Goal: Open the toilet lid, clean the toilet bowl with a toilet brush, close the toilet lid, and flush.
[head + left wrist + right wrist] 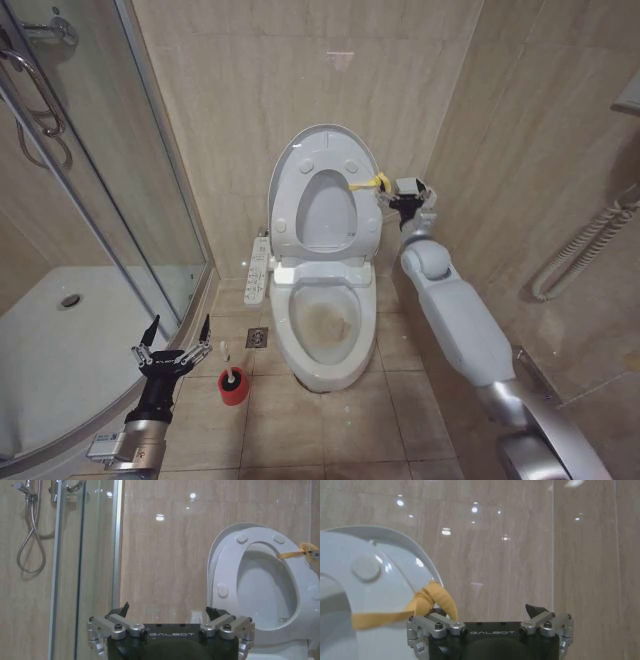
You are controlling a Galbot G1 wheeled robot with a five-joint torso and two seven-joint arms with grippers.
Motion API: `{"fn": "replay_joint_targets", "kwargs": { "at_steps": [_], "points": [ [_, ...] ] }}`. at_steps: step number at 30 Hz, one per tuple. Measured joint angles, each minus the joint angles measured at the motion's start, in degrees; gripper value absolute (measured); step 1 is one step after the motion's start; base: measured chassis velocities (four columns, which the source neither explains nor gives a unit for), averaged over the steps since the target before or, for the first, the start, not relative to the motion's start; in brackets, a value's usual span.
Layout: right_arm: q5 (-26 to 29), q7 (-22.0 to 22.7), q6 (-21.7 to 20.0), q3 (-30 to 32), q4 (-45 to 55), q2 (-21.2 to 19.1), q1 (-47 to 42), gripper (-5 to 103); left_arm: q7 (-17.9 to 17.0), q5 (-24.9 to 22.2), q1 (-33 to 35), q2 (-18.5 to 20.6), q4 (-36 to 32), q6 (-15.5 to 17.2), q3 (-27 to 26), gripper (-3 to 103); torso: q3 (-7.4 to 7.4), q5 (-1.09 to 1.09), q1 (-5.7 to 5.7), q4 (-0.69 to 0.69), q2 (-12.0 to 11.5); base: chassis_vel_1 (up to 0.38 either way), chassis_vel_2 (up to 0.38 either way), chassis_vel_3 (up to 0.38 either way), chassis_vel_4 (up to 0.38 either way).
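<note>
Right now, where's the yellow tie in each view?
Head view: yellow tie on the rim of the raised seat, beside the right gripper.
Left wrist view: yellow tie on the seat's far rim.
Right wrist view: yellow tie just ahead of the gripper.
Shared landmark: the raised toilet lid.

The right arm (455, 315) wears a smooth, pale grey-white shell with a rounded joint near the wrist, changing to a silver metal sleeve lower down. The left arm (140, 435) is black above a silver cuff bearing a small white label. Each gripper, the left gripper (171, 617) and the right gripper (490, 615), has a black body marked GALBOT, silver linkages with dark screws, and black pointed fingertips.
</note>
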Motion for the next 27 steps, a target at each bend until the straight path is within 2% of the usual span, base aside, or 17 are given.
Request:
{"fn": "replay_joint_targets", "kwargs": {
  "at_steps": [9,27],
  "points": [
    [-0.3,0.8,0.1,-1.4,-2.5,1.1,3.4,100,0.0,0.0,0.0,0.0,0.0,0.0,0.0,100,0.00,0.00,0.00,0.00,0.0,0.000,0.000,0.000,0.000],
    [0.9,0.1,-0.5,0.2,5.9,-3.4,-4.8,100,0.0,0.0,0.0,0.0,0.0,0.0,0.0,100,0.00,0.01,0.00,-0.01,0.0,0.000,0.000,0.000,0.000]
  ]
}}
